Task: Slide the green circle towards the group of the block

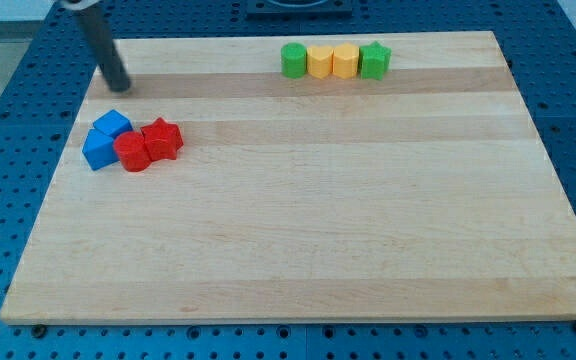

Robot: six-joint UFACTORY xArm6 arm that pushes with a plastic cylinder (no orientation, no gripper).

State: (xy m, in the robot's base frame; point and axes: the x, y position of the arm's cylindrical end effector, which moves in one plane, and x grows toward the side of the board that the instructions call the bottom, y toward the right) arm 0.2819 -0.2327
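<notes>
A pale wooden board (308, 230) fills most of the view, built from lengthwise strips whose grain runs from the view's left to the view's right, with 1 slightly darker band near its top edge. Its 4 edges are straight and its corners square. Beneath it and showing past every edge lies a blue perforated base plate (8, 200) with a regular grid of small holes. Light is even and soft, throwing only faint shadows.
</notes>
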